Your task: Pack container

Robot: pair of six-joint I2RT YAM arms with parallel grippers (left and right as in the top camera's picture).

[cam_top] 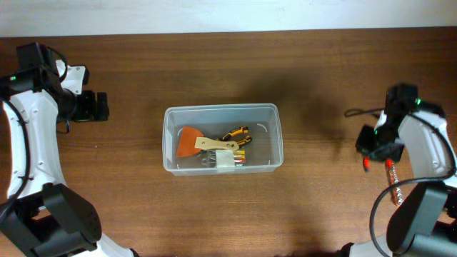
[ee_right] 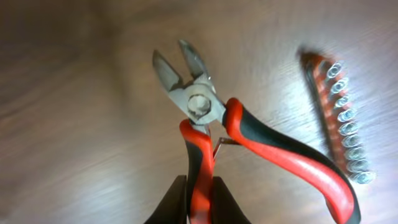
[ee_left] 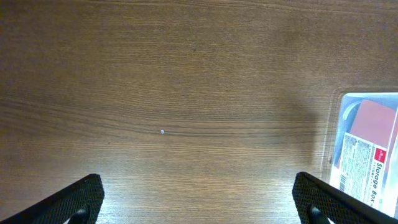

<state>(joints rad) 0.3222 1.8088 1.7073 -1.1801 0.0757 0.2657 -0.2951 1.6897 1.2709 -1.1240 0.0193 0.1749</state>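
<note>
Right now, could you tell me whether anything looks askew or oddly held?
Yes: the right gripper pinches only one handle of the red-and-black side cutters, so the other handle splays sideways and the blades gape.

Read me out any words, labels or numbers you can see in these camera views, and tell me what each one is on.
"Storage Box": on the red and white label on the container, left wrist view, running sideways.
Small print beside it on the same label: too small to read.
Cutters and bit rail, right wrist view: no readable marking.
Overhead view: nothing legible.
</note>
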